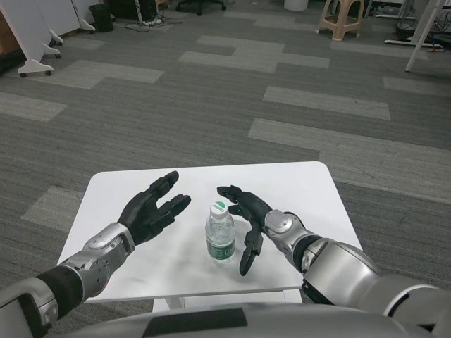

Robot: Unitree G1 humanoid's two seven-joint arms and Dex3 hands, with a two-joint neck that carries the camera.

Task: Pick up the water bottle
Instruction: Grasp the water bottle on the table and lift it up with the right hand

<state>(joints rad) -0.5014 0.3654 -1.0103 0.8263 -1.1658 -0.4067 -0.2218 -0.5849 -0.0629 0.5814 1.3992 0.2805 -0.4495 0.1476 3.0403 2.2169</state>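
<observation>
bottle (220, 235) stood upright near the front middle of the white table (296, 183), white cap with a green mark on top, green label round its waist. right hand (246, 224) was just beside it on the robot's right, fingers spread and holding nothing, some reaching past the cap and others hanging down by the label; from where i stood i couldn't tell whether any of them actually touched the plastic. left hand (151, 208) hovered on the other side, also open-fingered and empty, a clear gap between it and the bottle. to my eye the grasp wanted the right hand wrapped round the body at the label, not up at the cap, squeezing evenly so the light bottle wouldn't tip or skid away, then a straight lift. count: one bottle, one table, two hands, and a stool (342, 17) off across the carpet.
</observation>
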